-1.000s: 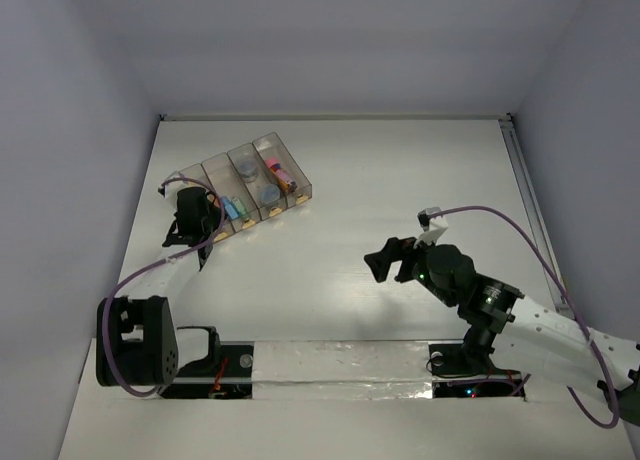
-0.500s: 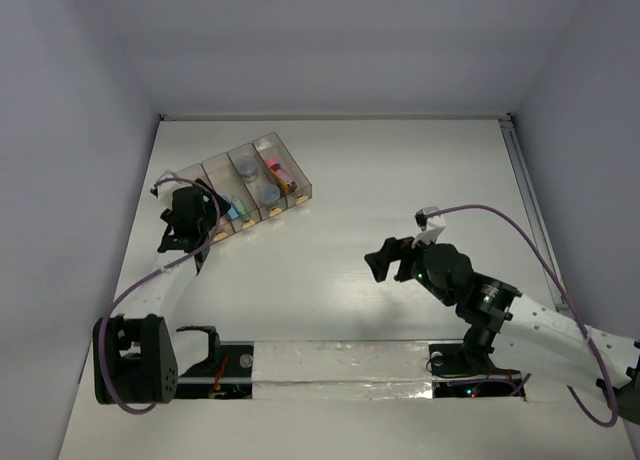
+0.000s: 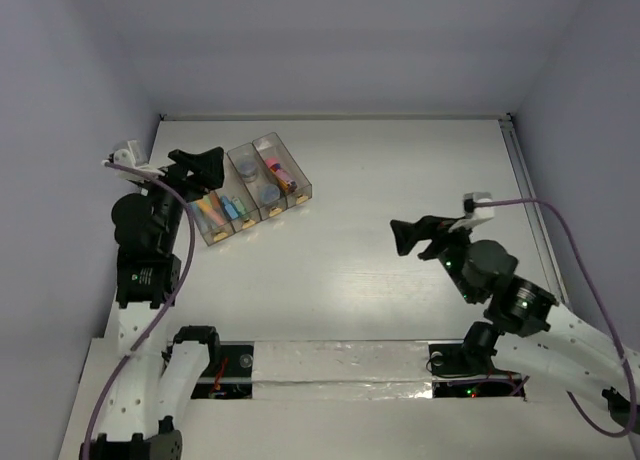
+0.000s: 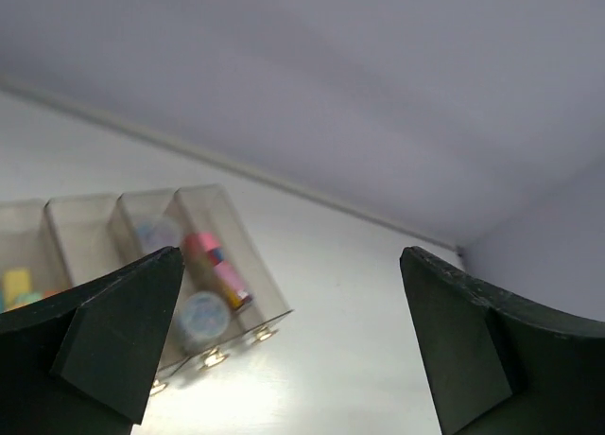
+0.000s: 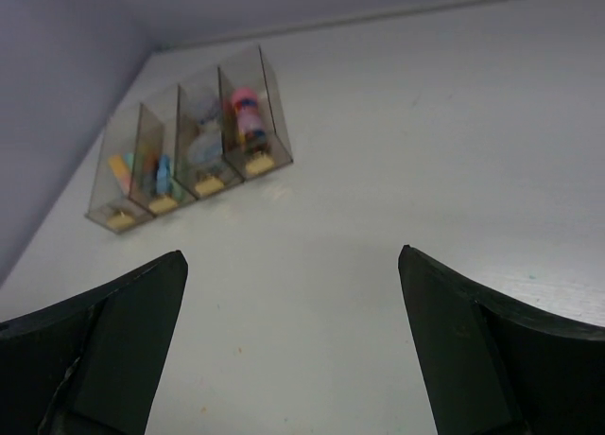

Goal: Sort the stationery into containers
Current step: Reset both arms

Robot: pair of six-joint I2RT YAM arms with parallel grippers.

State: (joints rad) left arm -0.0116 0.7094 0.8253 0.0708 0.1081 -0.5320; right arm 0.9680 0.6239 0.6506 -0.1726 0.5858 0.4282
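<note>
Jaws are held wide apart and empty on the left gripper (image 3: 207, 166), poised over the tray (image 3: 300, 188) at upper left, and on the right gripper (image 3: 411, 236) (centre right, well apart), and with the stationery (image 3: 277, 170) lodged in its compartments, the tray might be knocked if the left arm were swung low.

One clear smoky tray (image 5: 272, 113) is sitting on the table (image 3: 400, 180), and four narrow compartments are lying side by side within it. Two round grey pots (image 3: 246, 165) (image 3: 268, 192) are resting in the third compartment from the left, and one pink marker (image 3: 279, 171) is lying in the fourth. One blue piece (image 3: 230, 208) is showing in the second. In the first, orange and yellow pieces (image 3: 206, 212) are crowding together. They seem to number two or three, though the view is blurring them too much for a firm count. Two arms are reaching over the table, the left arm (image 3: 145, 245) and the right arm (image 3: 515, 305).
</note>
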